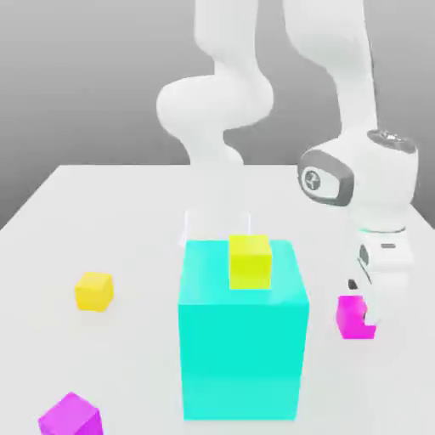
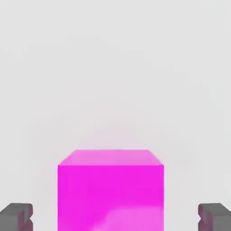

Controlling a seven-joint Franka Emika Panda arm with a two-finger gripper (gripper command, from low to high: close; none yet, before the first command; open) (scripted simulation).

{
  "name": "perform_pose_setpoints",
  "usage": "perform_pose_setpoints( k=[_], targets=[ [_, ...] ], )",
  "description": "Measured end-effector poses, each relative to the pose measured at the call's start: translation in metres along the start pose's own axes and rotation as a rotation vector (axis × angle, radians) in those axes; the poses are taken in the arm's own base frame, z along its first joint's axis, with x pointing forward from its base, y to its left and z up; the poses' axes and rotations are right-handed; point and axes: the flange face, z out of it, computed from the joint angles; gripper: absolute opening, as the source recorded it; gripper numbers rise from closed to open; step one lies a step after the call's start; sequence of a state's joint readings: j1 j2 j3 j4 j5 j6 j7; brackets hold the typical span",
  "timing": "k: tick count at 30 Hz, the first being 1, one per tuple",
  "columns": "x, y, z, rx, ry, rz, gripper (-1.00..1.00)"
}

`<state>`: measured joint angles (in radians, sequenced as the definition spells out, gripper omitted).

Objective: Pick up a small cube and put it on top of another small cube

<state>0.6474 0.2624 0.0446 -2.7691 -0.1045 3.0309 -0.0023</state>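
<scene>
A plain grey backdrop rises behind a white table (image 1: 127,212). The gripper (image 1: 367,316) hangs low near the table's edge on the exterior view's right, its jaws apart on either side of a small magenta cube (image 2: 110,191), not touching it. A second magenta cube (image 1: 70,416) sits at the table's near edge, well apart

The right part of the magenta cube (image 1: 350,316) near the exterior view's right is being covered by the gripper (image 1: 370,313). In the hand view, that cube (image 2: 110,191) is being cut by the frame's edge — its lower part cannot be seen — and the two fingertips (image 2: 16,215) are being clipped at the corners. The second magenta cube (image 1: 70,417) is being cropped by the exterior view's lower edge. The upper arm links (image 1: 280,51) are being cut off — the cyan block's (image 1: 242,340) base is fully in view.
</scene>
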Motion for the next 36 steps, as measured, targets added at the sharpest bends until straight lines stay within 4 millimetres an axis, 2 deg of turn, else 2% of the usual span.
perform_pose_setpoints(
  k=[7, 13, 14, 15, 17, 20, 23, 25, 28, 30, 33, 34, 36],
  targets=[
    [0.0, 0.0, 0.002, 0.0, -0.002, 0.0, -1.0],
    [0.0, 0.0, -0.048, -0.001, -0.002, 0.0, -1.0],
    [0.003, 0.001, -0.058, 0.002, 0.007, 0.009, -1.0],
    [0.011, 0.01, -0.068, 0.009, 0.024, 0.049, -1.0],
    [0.029, 0.046, -0.084, 0.026, 0.058, 0.179, -1.0],
    [0.048, 0.116, -0.108, 0.053, 0.105, 0.4, -1.0],
    [0.053, 0.193, -0.131, 0.081, 0.151, 0.619, -1.0],
    [0.048, 0.244, -0.147, 0.099, 0.187, 0.76, -1.0],
    [0.009, 0.325, -0.149, 0.093, 0.176, 0.968, -1.0],
    [-0.022, 0.366, -0.147, 0.081, 0.156, 1.077, -1.0],
    [-0.076, 0.416, -0.141, 0.057, 0.116, 1.227, -1.0],
    [-0.097, 0.43, -0.134, 0.043, 0.085, 1.272, -1.0],
    [-0.137, 0.455, -0.102, 0.015, 0.028, 1.354, -1.0]
  ],
)
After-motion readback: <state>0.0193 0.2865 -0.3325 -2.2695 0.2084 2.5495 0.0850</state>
